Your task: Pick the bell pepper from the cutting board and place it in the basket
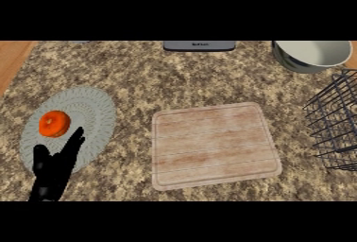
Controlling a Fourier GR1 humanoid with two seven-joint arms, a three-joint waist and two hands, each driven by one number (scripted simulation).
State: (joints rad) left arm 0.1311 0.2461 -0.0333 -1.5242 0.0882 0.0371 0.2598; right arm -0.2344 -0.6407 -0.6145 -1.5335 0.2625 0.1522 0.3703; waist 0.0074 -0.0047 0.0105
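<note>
An orange bell pepper (54, 123) lies on a round grey plate (87, 111) at the left of the counter. The wooden cutting board (215, 144) sits in the middle with nothing on it. A black wire basket (336, 125) stands at the right edge, partly cut off. My left hand (55, 165) rises from the lower left with straight fingers, its tips just right of and below the pepper, over the plate. It holds nothing. My right hand does not show.
A white-grey pot (311, 54) stands at the back right, just behind the basket. A dark grey appliance (199, 45) sits at the back edge, centre. The wooden counter edge (12, 56) shows at the far left.
</note>
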